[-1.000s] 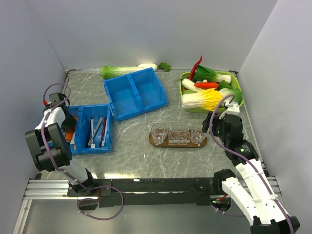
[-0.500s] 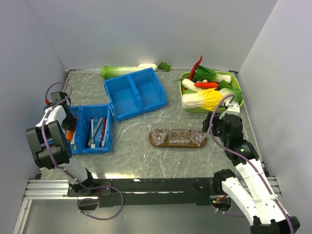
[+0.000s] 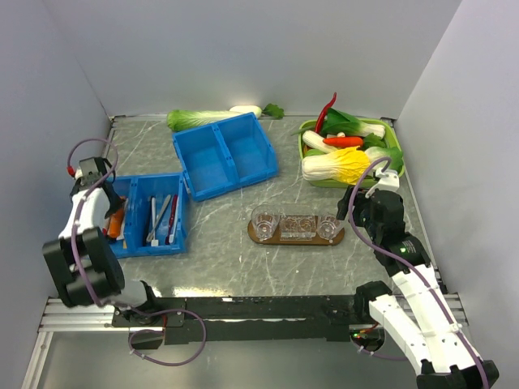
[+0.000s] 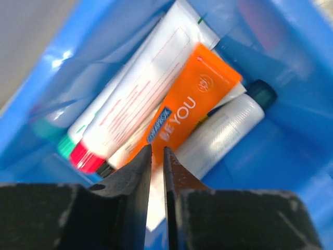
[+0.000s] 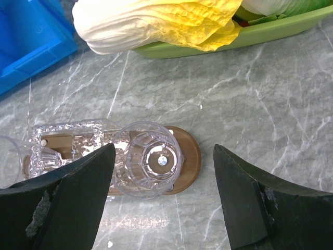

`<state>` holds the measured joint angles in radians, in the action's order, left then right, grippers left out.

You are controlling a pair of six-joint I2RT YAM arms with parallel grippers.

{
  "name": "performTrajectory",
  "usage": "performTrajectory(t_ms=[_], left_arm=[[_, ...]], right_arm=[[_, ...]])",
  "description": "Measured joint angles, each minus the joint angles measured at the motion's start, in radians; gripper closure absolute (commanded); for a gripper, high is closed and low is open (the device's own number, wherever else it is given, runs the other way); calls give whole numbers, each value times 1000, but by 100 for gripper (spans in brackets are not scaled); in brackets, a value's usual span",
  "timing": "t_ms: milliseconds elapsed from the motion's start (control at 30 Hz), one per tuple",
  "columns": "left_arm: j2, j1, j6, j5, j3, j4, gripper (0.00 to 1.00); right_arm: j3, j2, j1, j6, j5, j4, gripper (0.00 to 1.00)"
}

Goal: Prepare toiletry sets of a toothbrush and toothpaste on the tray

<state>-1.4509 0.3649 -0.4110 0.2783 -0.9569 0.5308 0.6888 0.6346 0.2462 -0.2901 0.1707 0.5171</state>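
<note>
Left gripper, nearly closed, hangs over the orange tube. Right gripper gapes wide near the end cup on the tray.

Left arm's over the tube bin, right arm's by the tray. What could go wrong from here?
Tubes are piled: the left claw, nearly shut above the orange tube overlapping the white tubes, might pinch two or the wrong one. The right claw, open near the end cup, could knock it off the tray if it drops off-centre.
</note>
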Motion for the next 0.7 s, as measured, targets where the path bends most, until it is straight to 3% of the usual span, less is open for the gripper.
performTrajectory(t_ms=[200, 267, 467, 600, 700], left_arm=[[173, 0, -6, 27, 31, -19, 99], [191, 0, -6, 29, 35, -34, 93], [47, 0, -2, -8, 26, -31, 75], [-32, 0, 0, -21, 18, -25, 55], [-32, 1, 0, -18, 7, -26, 52]], right_arm=[[0, -5, 0, 0, 5, 0, 17], [0, -5, 0, 0, 5, 0, 17], [0, -4, 0, 0, 5, 0, 17], [0, -4, 0, 0, 5, 0, 17], [0, -4, 0, 0, 5, 0, 17]])
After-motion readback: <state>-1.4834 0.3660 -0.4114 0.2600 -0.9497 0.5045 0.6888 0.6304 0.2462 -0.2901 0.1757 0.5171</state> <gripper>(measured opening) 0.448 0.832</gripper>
